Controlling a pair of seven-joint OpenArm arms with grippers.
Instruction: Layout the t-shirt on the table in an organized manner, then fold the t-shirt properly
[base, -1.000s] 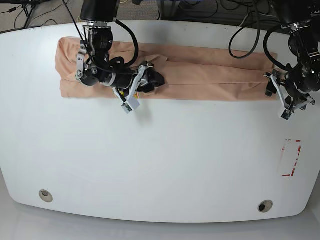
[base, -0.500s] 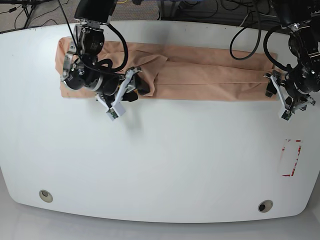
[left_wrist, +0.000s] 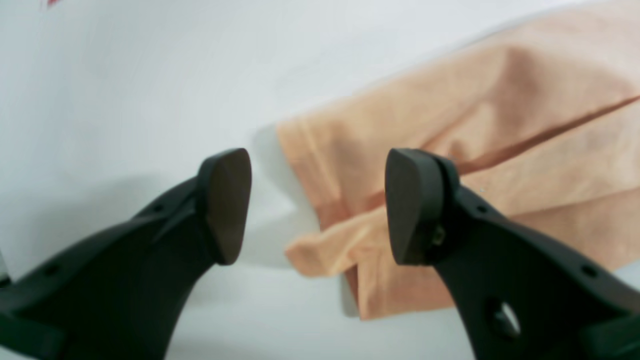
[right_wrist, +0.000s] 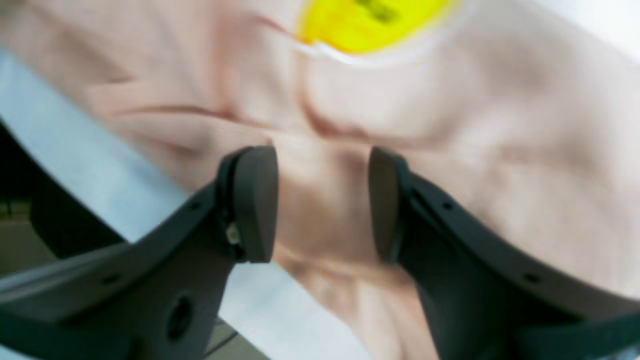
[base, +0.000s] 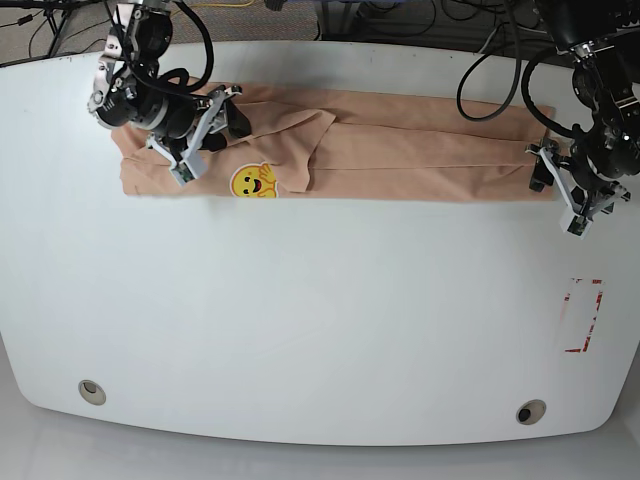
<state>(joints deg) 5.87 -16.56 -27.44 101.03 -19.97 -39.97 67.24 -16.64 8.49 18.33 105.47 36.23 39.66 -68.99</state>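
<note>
The peach t-shirt (base: 400, 150) lies as a long folded strip along the back of the white table (base: 320, 320), its yellow smiley print (base: 253, 183) showing near the front edge of the strip's left part. My right gripper (base: 222, 120) hovers over the shirt's left part, up and left of the print. In the right wrist view this gripper (right_wrist: 320, 200) is open above wrinkled fabric (right_wrist: 500, 125), with the print (right_wrist: 370, 20) just beyond. My left gripper (base: 543, 168) is at the strip's right end. In the left wrist view it (left_wrist: 317, 207) is open around the shirt's corner (left_wrist: 450, 125).
A red dashed rectangle mark (base: 583, 315) is at the table's right side. Two round grommet holes (base: 91, 391) (base: 530, 412) sit near the front edge. Cables (base: 400, 20) hang behind the table's back edge.
My right arm has moved left and back from the strip's middle to its left part, uncovering the smiley print. The left arm has barely moved.
</note>
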